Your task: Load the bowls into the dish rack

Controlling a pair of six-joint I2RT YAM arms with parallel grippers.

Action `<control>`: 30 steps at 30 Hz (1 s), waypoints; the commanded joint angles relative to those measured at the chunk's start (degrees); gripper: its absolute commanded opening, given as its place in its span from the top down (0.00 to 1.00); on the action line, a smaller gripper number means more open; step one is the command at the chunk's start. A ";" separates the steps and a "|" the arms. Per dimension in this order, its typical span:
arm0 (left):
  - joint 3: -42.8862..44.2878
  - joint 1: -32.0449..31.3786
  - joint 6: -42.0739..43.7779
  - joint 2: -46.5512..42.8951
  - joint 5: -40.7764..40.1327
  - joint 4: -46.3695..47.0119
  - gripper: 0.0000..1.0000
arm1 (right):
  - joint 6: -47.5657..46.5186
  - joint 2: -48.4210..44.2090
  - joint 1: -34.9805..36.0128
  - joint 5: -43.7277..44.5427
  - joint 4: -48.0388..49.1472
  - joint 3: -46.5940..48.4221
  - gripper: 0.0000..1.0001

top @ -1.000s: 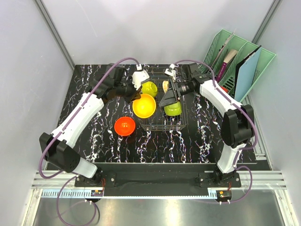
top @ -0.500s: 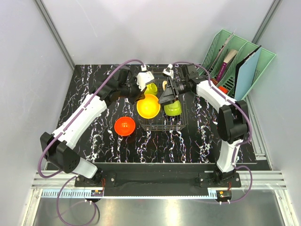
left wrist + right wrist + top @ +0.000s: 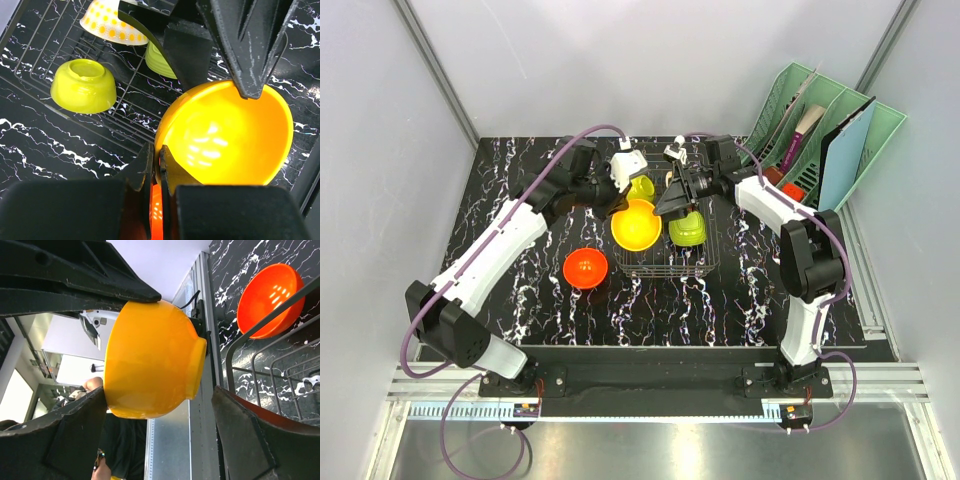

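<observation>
Top external view: yellow bowl (image 3: pixel 636 225), held opening up over the left side of the rack (image 3: pixel 665 265); whether it touches the wire cannot be told. Left end effector (image 3: pixel 159 160) pinches its rim, one finger inside, one outside. Right end effector (image 3: pixel 678 203) is spread astride the bowl, gripping nothing. The bowl appears rigid, light and glossy, hence probably slippery; the rim offers the surest hold. A green bowl (image 3: pixel 687 230) lies in the rack; an orange bowl (image 3: pixel 585 267) sits on the tabletop (image 3: pixel 740 300).
</observation>
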 commanded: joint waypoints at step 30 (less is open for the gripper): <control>2.40 -0.81 0.22 -1.65 -2.39 3.91 1.00 | 35.54 -2.16 1.90 -12.67 48.47 -11.50 0.15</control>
